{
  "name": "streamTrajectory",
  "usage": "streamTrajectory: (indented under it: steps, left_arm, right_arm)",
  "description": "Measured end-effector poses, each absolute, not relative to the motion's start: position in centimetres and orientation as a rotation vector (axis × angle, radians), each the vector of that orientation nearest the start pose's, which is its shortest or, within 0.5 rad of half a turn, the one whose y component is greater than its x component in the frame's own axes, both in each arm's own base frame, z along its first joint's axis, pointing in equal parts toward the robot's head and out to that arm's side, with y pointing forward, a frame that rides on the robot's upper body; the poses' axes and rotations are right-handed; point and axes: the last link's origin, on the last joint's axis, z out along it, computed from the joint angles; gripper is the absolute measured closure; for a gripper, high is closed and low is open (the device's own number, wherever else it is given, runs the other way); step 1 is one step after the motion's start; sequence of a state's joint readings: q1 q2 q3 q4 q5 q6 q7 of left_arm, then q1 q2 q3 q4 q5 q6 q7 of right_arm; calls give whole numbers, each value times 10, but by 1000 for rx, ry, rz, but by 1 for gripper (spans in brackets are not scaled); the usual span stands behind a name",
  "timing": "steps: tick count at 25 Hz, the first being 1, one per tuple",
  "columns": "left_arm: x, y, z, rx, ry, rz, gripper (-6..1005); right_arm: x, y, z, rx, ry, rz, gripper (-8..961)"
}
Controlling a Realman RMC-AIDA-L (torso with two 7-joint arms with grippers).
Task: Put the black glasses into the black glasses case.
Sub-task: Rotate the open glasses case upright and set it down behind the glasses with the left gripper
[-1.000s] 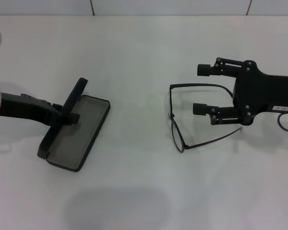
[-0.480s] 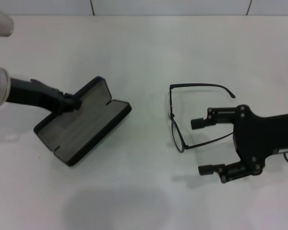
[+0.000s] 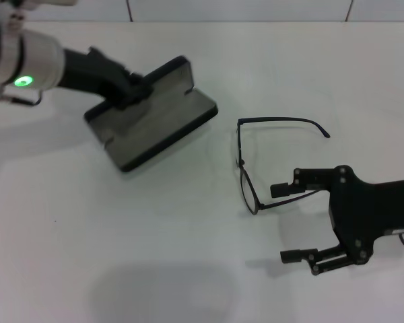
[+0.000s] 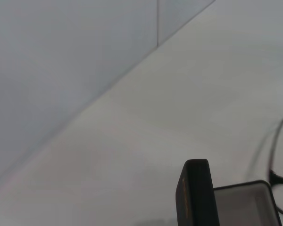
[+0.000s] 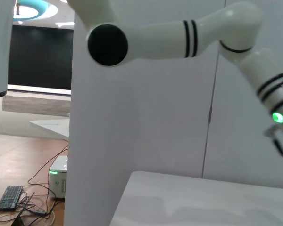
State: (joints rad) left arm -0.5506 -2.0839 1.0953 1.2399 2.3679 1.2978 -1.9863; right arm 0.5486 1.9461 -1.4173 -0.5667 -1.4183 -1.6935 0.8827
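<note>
The black glasses (image 3: 250, 160) lie unfolded on the white table (image 3: 188, 222), right of centre, and their frame also shows in the left wrist view (image 4: 275, 160). The black glasses case (image 3: 163, 116) is open, grey lining up, at the back left. My left gripper (image 3: 130, 90) is shut on its raised lid. In the left wrist view the lid edge (image 4: 195, 197) bears small orange letters. My right gripper (image 3: 283, 223) is open, well above the table, with one finger (image 3: 280, 190) by the nearer temple arm in the head view. It does not touch.
A pale wall (image 3: 242, 9) runs along the table's back edge. The right wrist view shows my white left arm (image 5: 193, 35), the wall and a strip of the table (image 5: 203, 200).
My left gripper has carried the open case back and to the right, closer to the glasses. My right gripper has moved from over the glasses toward the near side, staying open. The glasses have not moved.
</note>
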Motion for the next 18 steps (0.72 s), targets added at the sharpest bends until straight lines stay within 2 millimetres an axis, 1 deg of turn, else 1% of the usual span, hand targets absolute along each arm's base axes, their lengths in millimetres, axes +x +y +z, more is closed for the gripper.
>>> streamTrajectory:
  steps: [3, 5, 7, 14, 18]
  left_arm:
    - [-188, 410, 19, -2578, -286, 89, 788]
    - [-179, 420, 10, -2578, -163, 116, 788]
    - [-169, 426, -1, -2603, -65, 145, 788]
    - [-152, 433, -29, -2686, 96, 191, 782]
    - [-148, 429, -41, -2718, 154, 211, 778]
  right_arm:
    - [214, 291, -24, -3008, -323, 945, 158]
    - [217, 289, -26, -3002, -313, 942, 158]
    - [218, 288, -27, -2998, -309, 938, 158]
    - [223, 283, -27, -2972, -318, 954, 158]
    - [224, 284, -23, -2956, -311, 960, 158]
